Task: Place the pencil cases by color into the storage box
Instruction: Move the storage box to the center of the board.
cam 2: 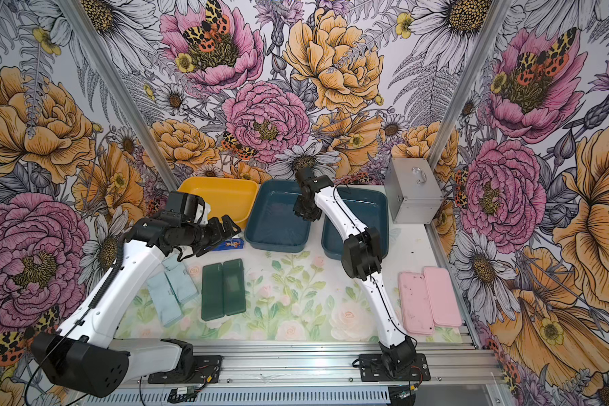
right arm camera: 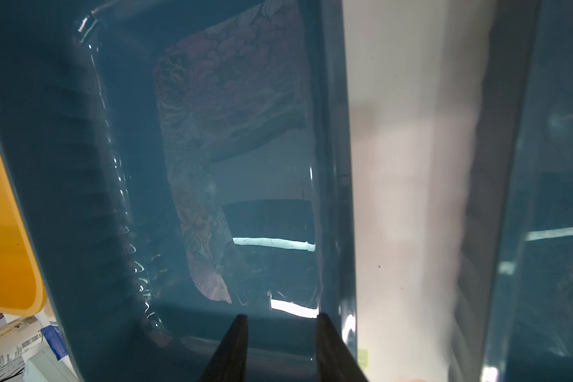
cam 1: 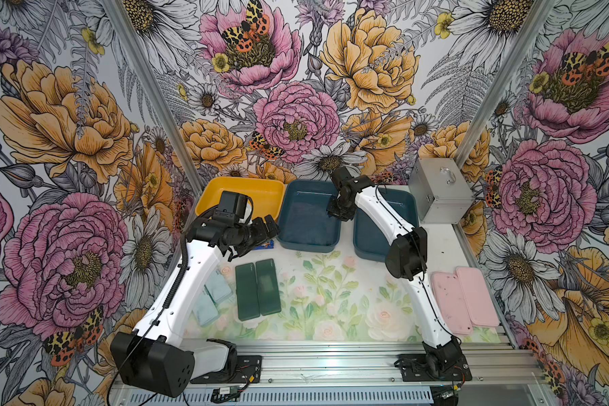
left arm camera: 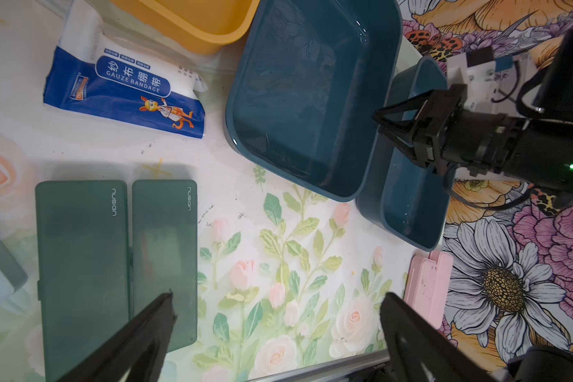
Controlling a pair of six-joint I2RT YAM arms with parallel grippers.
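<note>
We read "nusign" in pale letters at the far end of each of the two dark green cases [left arm camera: 80, 264]. They lie side by side, touching, left of centre on the flowered table [cam 1: 331, 302]. The blue and white packet [left arm camera: 123, 89] says "GAUZE BANDAGE" under a line of Chinese characters, with a cartoon kangaroo printed below. It lies between the green pair and the yellow tray [cam 1: 239, 189].

Along the far edge we see three trays, none with a case in it: the yellow one at the left, the middle teal tray [cam 1: 306, 225], and the right teal tray [cam 1: 368, 242]. A silver metal case [cam 1: 440, 191] with a handle stands in the far right corner.

The two pale blue cases [cam 2: 181, 281] lie left of the green pair, and the left arm hides part of them in both top views. The two pink cases [cam 1: 450, 302] lie together at the near right.

The left gripper [left arm camera: 278, 306] hangs above the table over the packet, its jaws spread wide and nothing in them. The right gripper [right arm camera: 282, 319] is over the right side of the middle teal tray. A narrow gap shows between its fingertips [right arm camera: 240, 322], it holds nothing, and we cannot tell whether it touches the tray.
</note>
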